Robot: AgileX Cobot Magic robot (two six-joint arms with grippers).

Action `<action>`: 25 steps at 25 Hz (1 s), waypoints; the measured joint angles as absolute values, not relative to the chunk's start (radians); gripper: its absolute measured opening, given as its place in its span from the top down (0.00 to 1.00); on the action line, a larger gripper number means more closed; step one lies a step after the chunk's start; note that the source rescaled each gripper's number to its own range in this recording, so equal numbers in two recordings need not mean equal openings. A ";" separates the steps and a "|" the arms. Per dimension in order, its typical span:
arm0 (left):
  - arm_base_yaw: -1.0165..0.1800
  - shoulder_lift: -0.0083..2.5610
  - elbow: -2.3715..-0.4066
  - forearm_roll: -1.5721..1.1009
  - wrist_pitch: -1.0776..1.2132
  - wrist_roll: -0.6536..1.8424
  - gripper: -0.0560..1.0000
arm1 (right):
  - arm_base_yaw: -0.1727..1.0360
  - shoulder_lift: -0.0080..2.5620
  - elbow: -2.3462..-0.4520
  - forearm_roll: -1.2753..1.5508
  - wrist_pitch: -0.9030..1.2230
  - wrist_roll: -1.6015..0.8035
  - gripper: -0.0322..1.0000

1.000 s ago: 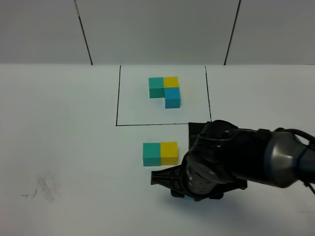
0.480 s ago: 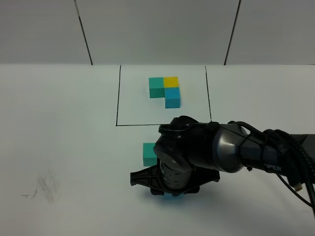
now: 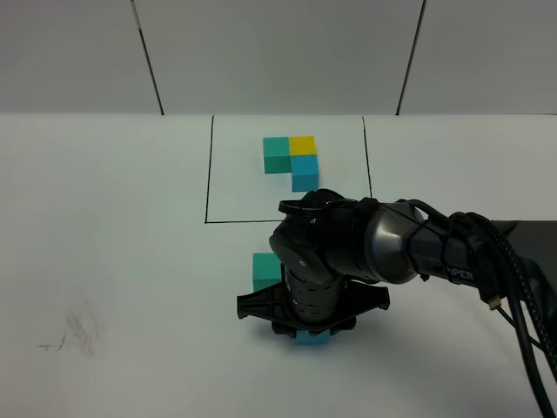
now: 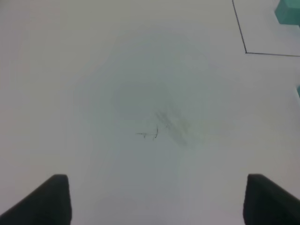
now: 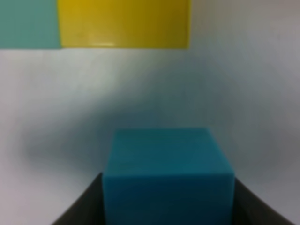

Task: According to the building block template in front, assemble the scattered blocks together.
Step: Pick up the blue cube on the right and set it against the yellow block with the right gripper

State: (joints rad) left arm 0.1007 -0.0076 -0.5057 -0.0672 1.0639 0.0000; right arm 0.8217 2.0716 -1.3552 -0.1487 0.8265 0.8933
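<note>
The building block template (image 3: pixel 291 161), an L of teal-green, yellow and blue cubes, lies inside the black drawn rectangle (image 3: pixel 209 174) at the back. My right gripper (image 3: pixel 311 329) is shut on the scattered blue cube (image 3: pixel 312 338), low over the table just in front of the scattered pair. The right wrist view shows the blue cube (image 5: pixel 168 176) between the fingers, apart from the yellow cube (image 5: pixel 124 23) and teal-green cube (image 5: pixel 28 23) beyond it. In the exterior view the teal-green cube (image 3: pixel 264 270) shows, and the arm hides the yellow one. My left gripper (image 4: pixel 159 199) is open and empty.
The right arm's dark body (image 3: pixel 348 252) and its cables (image 3: pixel 513 305) cover the table's right front. A faint scuff mark (image 3: pixel 74 335) lies on the white table at the left, also seen in the left wrist view (image 4: pixel 164 129).
My right gripper has moved left with the blue cube, from right of the yellow cube to just in front of it. The arm now hides the yellow cube.
</note>
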 joint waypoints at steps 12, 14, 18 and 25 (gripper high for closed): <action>0.101 -0.008 -0.506 -0.066 1.064 0.000 0.34 | 0.822 2.148 -1.473 -0.101 0.904 0.827 0.70; 0.101 -0.008 -0.506 -0.066 1.064 0.000 0.34 | 0.822 2.152 -1.486 -0.099 0.911 0.825 0.70; 0.101 -0.008 -0.506 -0.066 1.064 0.000 0.34 | 0.815 2.161 -1.489 -0.094 0.910 0.823 0.70; 0.101 -0.008 -0.506 -0.066 1.064 0.000 0.34 | 0.795 2.196 -1.529 -0.091 0.924 0.823 0.70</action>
State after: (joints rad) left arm 0.1007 -0.0076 -0.5057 -0.0656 1.0639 0.0000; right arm 0.7953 2.1963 -1.5285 -0.0906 0.9237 0.8233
